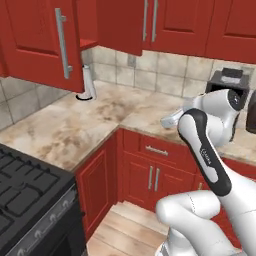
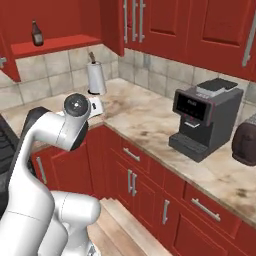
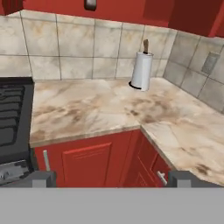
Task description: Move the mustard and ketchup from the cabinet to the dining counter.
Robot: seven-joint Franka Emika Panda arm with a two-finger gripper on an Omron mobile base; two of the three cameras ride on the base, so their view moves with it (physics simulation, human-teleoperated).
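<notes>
Ketchup (image 2: 36, 33) stands upright on the red shelf of the open cabinet (image 2: 50, 46), high on the left in your right base view, well apart from the arm. Your gripper (image 3: 112, 178) hangs with its jaws spread wide and nothing between them, facing the marbled worktop (image 3: 100, 109) corner where a paper towel roll (image 3: 142, 70) stands by the tiled wall.

The robot arm (image 1: 210, 165) is smooth, shiny white, made of fat round tubes joined like elbows. A long black band runs down one part, with tiny white letters on it (too small to read). A round dark grey cap sits on one joint. Its two finger tips (image 3: 43, 178) are small dark grey blocks.
</notes>
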